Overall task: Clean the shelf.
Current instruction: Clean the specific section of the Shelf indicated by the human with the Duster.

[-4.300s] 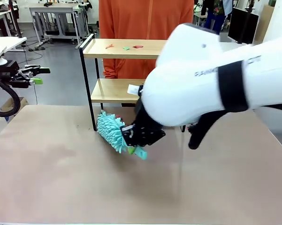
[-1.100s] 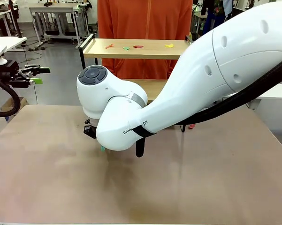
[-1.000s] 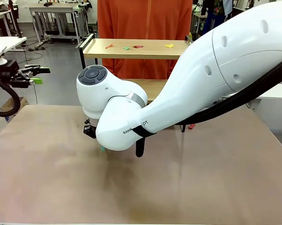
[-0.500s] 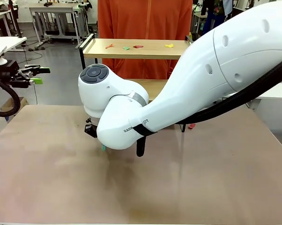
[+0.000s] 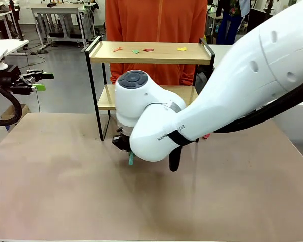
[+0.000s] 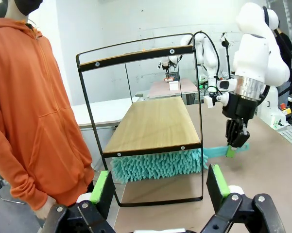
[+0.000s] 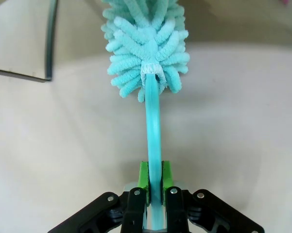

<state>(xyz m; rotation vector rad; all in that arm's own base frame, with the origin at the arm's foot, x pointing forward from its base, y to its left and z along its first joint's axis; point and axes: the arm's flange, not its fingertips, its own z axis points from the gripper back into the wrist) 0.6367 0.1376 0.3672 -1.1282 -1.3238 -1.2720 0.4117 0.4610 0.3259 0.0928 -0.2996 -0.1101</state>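
The shelf [image 5: 156, 52] stands behind the right arm [image 5: 232, 96], duster [image 6: 155, 165] under its lower board.

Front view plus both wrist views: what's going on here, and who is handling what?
The right pincer is shut on the handle of a teal duster, whose fluffy head reaches under the lower board of the shelf. The left pincer hangs open off to the side, holding nothing. A person in an orange hoodie stands behind the shelf. Small coloured scraps lie on the top board, so that level isn't cleaned yet.
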